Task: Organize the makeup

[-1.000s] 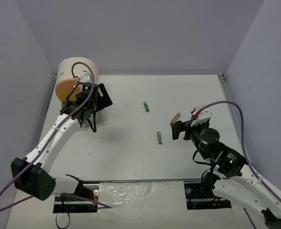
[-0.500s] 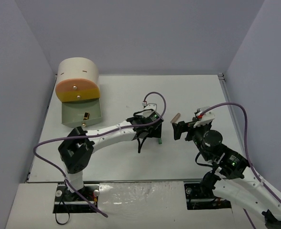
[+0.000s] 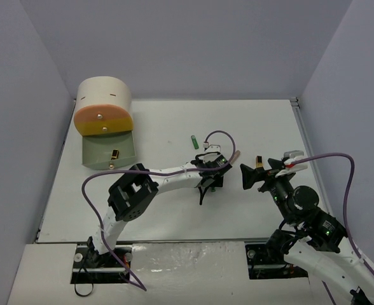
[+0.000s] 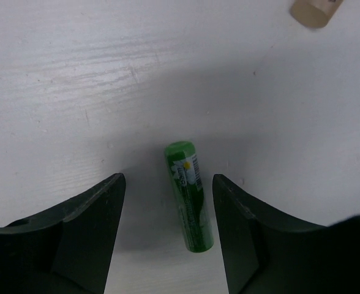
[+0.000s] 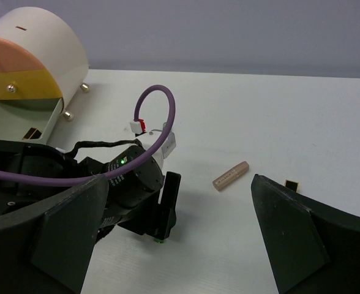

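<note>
Two green tubes (image 4: 189,196) — perhaps one beige (image 5: 230,176)

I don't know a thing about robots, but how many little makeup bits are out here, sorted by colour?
green tubes: 2, the far one and the near one
beige tube: 1
gold-black pieces: 2, one in the open green drawer at, one loose
Total: 5

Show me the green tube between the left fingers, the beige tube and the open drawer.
green tube (image 4: 189,196), left wrist view, middle of its body.
beige tube (image 5: 230,176), right wrist view, middle of its length.
open drawer (image 3: 98,152), top view, its bare floor.
</note>
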Robot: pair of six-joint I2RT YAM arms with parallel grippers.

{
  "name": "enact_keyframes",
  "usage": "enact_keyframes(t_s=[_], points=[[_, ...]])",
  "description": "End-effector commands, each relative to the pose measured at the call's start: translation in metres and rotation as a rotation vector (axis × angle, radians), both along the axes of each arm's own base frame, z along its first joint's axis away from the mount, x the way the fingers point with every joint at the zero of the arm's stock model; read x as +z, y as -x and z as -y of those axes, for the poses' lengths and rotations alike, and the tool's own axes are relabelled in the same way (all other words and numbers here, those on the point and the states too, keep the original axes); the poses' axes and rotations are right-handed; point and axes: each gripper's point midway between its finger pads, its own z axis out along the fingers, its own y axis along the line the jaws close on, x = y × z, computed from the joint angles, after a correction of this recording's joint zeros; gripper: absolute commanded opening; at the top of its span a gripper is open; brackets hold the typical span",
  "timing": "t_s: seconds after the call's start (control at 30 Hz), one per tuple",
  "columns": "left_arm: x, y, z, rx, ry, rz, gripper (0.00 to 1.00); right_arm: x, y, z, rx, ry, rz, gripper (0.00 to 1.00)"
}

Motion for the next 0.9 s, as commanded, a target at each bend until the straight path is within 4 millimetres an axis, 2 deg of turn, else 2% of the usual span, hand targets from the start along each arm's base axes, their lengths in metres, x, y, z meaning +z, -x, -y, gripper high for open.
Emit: enact_keyframes(t_s=[0.0, 0.13, 0.27, 0.4, 0.5, 0.57, 0.67, 0.73, 0.8, 0.87], points=[[0.027, -0.008, 0.015, 0.031, 0.068, 0.052, 0.54, 0.014, -0.005, 0.003, -0.038, -0.052, 0.045, 1.00], [0.015, -0.003, 0.012, 0.031, 0.035, 0.036, 0.43, 0.013, -0.006, 0.002, -0.037, -0.047, 0.042, 1.00], [0.010, 0.003, 0.000, 0.042, 0.007, 0.031, 0.25, 0.014, -0.005, 0.003, -0.039, -0.052, 0.046, 1.00], [0.021, 0.005, -0.017, 0.056, -0.014, 0.056, 0.08, 0.014, -0.005, 0.003, -0.041, -0.054, 0.047, 1.00], [0.046, 0.006, -0.031, 0.058, -0.010, 0.099, 0.01, 0.012, -0.007, 0.002, -0.039, -0.047, 0.039, 1.00], [0.055, 0.003, -0.051, 0.082, -0.043, 0.123, 0.00, 0.010, -0.007, 0.001, -0.039, -0.043, 0.035, 1.00], [0.095, -0.006, -0.086, 0.129, -0.042, 0.186, 0.00, 0.008, -0.008, -0.001, -0.036, -0.037, 0.028, 1.00], [0.105, -0.010, -0.114, 0.166, -0.066, 0.200, 0.00, 0.008, -0.009, -0.002, -0.035, -0.034, 0.025, 1.00], [0.132, -0.018, -0.150, 0.227, -0.047, 0.239, 0.00, 0.007, -0.010, -0.004, -0.030, -0.029, 0.020, 1.00], [0.143, -0.034, -0.197, 0.329, -0.043, 0.254, 0.00, 0.005, -0.010, -0.005, -0.027, -0.025, 0.016, 1.00]])
